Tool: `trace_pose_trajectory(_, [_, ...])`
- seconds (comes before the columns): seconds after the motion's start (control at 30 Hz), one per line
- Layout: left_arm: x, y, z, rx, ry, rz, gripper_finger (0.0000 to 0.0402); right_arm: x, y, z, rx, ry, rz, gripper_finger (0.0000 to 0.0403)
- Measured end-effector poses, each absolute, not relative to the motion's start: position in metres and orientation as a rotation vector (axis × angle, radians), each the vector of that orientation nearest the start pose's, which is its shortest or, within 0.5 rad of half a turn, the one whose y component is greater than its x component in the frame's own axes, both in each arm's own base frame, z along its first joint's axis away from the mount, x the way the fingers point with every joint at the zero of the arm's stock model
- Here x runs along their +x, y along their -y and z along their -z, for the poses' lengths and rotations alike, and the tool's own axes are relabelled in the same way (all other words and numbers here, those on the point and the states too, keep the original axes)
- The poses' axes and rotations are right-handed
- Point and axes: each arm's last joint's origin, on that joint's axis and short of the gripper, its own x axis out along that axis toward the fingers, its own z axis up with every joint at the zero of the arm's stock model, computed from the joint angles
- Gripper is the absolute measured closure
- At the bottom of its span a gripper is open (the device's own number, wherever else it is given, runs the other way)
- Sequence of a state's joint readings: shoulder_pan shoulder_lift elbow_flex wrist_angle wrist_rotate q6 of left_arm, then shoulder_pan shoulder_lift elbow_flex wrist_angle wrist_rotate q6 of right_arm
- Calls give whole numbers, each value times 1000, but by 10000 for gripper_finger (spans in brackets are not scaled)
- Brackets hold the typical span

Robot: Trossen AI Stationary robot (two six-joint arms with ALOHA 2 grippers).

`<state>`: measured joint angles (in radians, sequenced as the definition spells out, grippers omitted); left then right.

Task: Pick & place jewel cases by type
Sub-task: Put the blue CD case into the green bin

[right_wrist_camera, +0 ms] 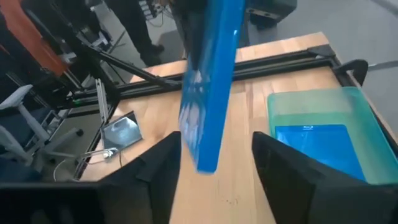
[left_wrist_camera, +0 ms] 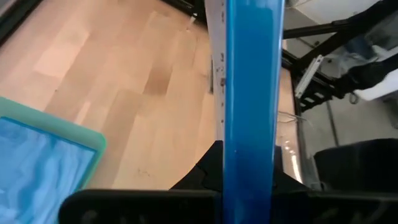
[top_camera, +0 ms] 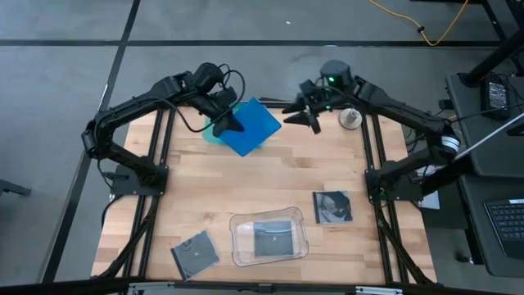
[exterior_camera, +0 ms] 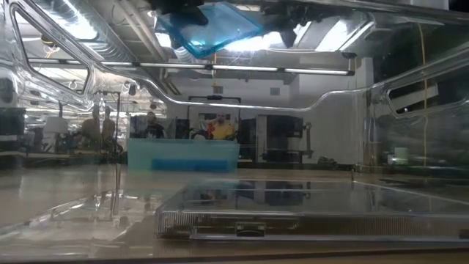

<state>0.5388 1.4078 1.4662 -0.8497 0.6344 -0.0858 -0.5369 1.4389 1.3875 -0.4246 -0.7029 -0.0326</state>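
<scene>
Left gripper (top_camera: 228, 124) clamped on blue jewel case (top_camera: 254, 125), right gripper (top_camera: 304, 115) spread wide beside it; best lowered flat into teal tray (right_wrist_camera: 360, 102)

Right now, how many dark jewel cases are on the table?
3. One dark case lies near the front left corner, a second inside the clear tray, a third right of that tray. The raised blue case may hide more.
</scene>
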Motion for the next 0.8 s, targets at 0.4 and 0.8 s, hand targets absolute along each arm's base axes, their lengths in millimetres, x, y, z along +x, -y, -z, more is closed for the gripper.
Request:
trace_pose_trajectory(0.4, [254, -128, -374, -489, -659, 36, 395, 323, 161, -359, 284, -455, -246, 196])
trace_pose_trajectory(0.8, [253, -132, -374, -434, -661, 3, 370, 323, 163, -360, 258, -445, -253, 355])
